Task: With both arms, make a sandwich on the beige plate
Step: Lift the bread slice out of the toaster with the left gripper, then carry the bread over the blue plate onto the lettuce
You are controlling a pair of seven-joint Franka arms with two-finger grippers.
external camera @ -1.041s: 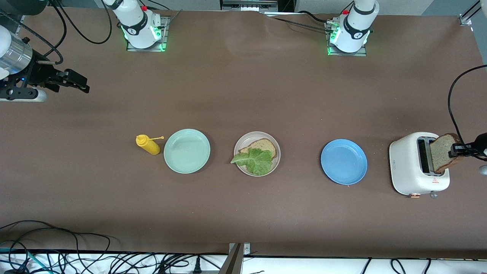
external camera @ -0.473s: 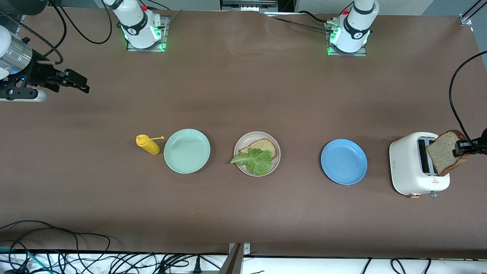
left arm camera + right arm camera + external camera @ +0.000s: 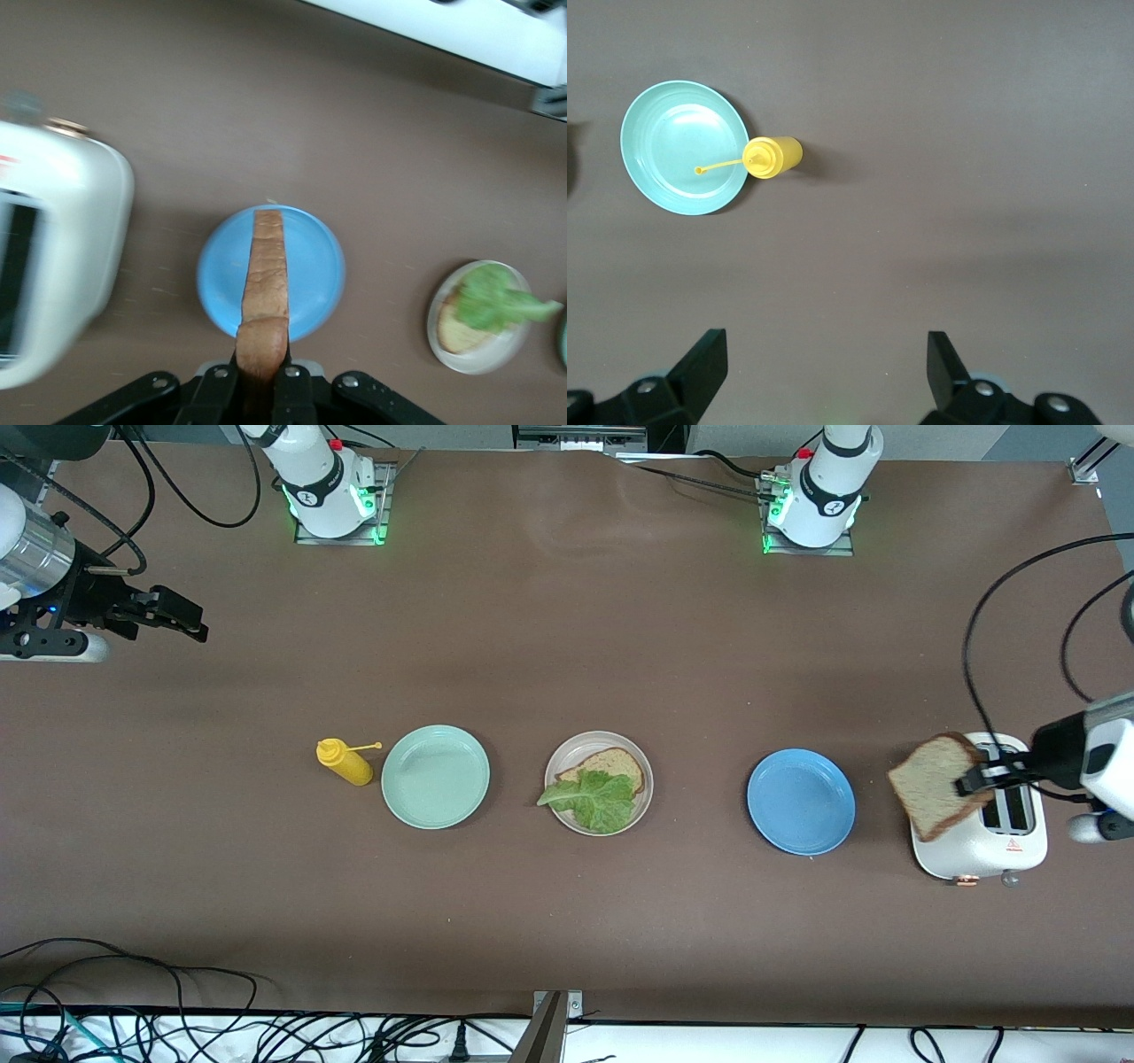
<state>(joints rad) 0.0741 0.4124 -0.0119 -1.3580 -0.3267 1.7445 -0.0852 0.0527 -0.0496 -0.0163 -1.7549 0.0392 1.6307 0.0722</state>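
Bread slice [image 3: 937, 784]: light, soft, crumbly; pinched at crust edge by left gripper [image 3: 973, 781] fingers over toaster [image 3: 983, 840]. Right gripper [image 3: 824, 363] fingers spread, waiting.

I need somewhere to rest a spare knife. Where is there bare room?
Bare: the blue plate, the mint-green plate, and table between that row and the arm bases. Crowded: the beige plate, the toaster end, where the left gripper holds bread.

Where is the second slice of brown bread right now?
The slice of brown-crusted bread is up in the air, pinched in the left arm's black hand. In the front view it hangs over the white toaster, on the side toward the round blue plate.
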